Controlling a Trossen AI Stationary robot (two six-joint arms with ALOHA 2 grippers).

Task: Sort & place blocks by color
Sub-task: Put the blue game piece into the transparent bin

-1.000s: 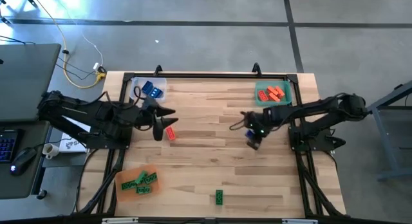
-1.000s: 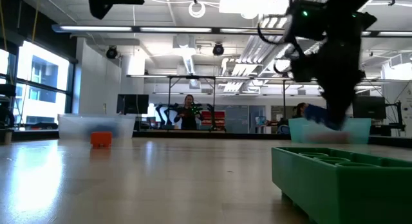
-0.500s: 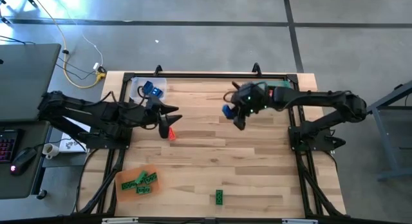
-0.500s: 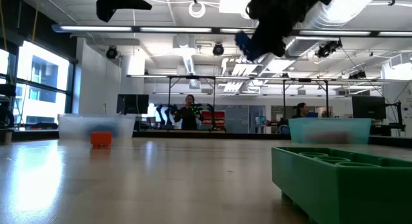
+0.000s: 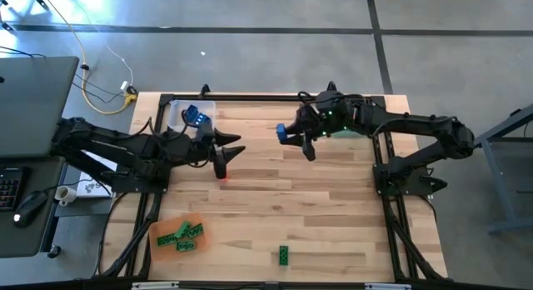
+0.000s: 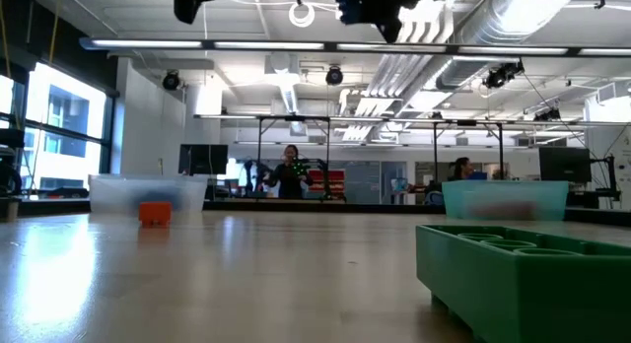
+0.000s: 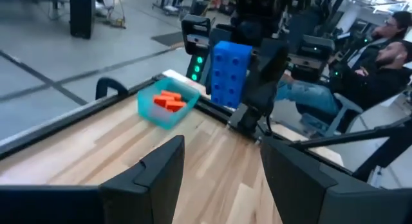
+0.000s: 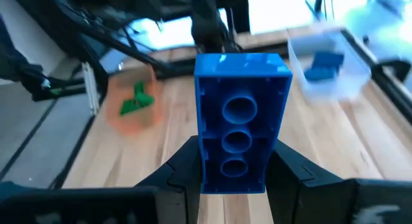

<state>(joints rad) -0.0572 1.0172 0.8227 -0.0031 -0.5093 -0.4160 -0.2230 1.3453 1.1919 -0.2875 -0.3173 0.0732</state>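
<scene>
Blue block (image 8: 238,139) sits clamped in right end effector (image 8: 233,174) fingers.

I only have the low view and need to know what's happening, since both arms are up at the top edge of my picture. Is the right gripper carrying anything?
Observer: Yes. The right gripper is shut on a blue block, held above the table.
Operator: Where over the table is it?
Observer: In the high view it hangs over the far middle of the table, between the clear tray and the green tray.
Operator: And the left gripper?
Observer: The left gripper is open and empty, above the red-orange block.
Operator: Any blue blocks already sorted?
Observer: Yes, there are blue blocks in the clear tray.
</scene>
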